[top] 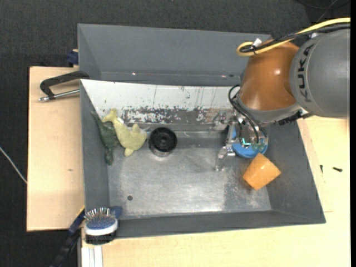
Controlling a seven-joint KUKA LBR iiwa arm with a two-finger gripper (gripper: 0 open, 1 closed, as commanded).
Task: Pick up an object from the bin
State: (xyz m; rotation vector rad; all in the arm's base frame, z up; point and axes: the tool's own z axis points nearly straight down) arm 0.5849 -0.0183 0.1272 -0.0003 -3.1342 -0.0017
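Toward the back right of the grey bin [183, 191], a small blue round thing [245, 149] lies just beside an orange cup-like block [260, 172], with the gripper [240, 148] low over it. We read its fingers [226, 149] as spread either side of the blue piece, not pinching. Our worry is that on closing they could catch the orange block or push the blue piece toward the back wall. The arm reaches in from the right, wrist pointing steeply down.

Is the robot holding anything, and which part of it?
Cannot tell. The tool sits down beside a small blue thing, near an orange block, but no hold on either shows.
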